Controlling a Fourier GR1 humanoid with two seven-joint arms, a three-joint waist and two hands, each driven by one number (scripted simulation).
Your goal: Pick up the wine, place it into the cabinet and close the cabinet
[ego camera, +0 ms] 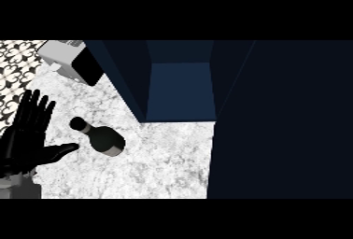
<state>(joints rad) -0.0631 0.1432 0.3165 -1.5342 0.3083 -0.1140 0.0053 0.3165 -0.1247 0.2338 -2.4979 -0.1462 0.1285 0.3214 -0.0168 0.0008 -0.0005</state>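
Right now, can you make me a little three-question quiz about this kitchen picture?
1. True or false: the dark glass wine bottle is already inside the dark blue cabinet.
2. Which hand shows, open, at the view's left edge? A) left B) right
3. Fill in: the bottle stands on the white speckled stone ____.

Key: 1 false, it stands outside, in front of the cabinet. 2 A, the black left hand. 3 counter.
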